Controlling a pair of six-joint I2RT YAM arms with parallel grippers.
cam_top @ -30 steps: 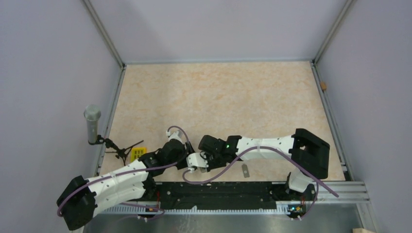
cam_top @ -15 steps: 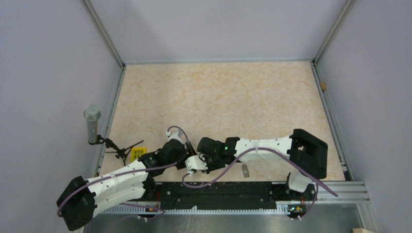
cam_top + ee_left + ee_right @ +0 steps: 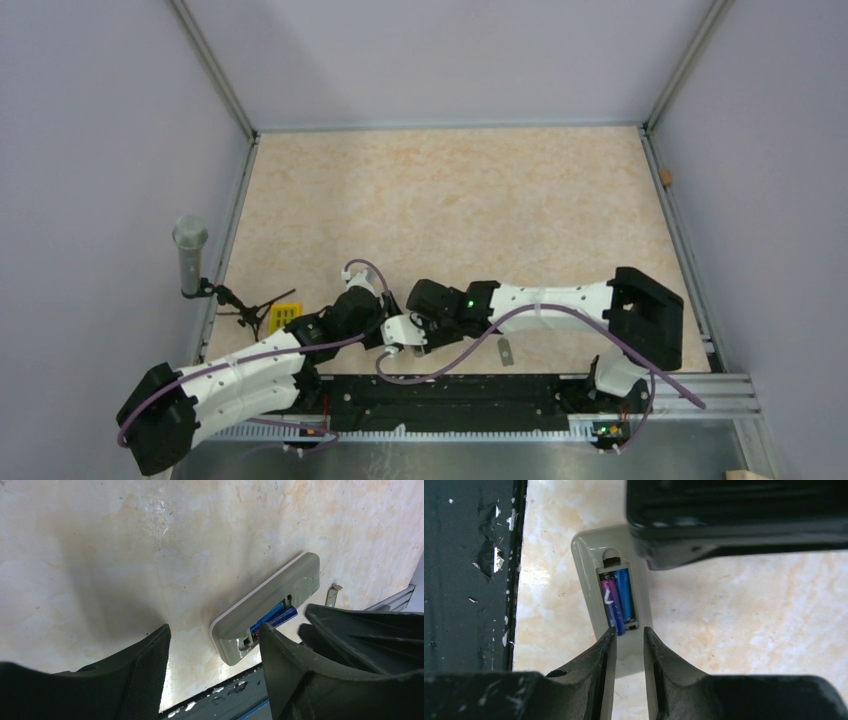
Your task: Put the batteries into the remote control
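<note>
The remote control (image 3: 270,597) lies grey back up near the table's front edge, its battery bay open; it also shows in the right wrist view (image 3: 586,570). Two batteries are in the bay. One blue battery (image 3: 624,597) lies seated. The other battery (image 3: 608,605) sits tilted, its end poking over the bay's edge (image 3: 285,615). My right gripper (image 3: 629,632) is open by a narrow gap with nothing in it, its tips just at that poking end. My left gripper (image 3: 214,630) is wide open, and the remote's end lies between its fingers, close to the right finger (image 3: 280,650). In the top view both grippers (image 3: 398,332) meet there.
A small grey cover piece (image 3: 506,351) lies right of the grippers, also in the left wrist view (image 3: 331,594). A yellow block (image 3: 284,318) and a grey cylinder on a stand (image 3: 189,255) are at the left edge. The black base rail (image 3: 469,575) runs beside the remote.
The right arm has shifted a little, its elbow moving slightly right. Both grippers stay over the remote. The left arm has hardly moved.
</note>
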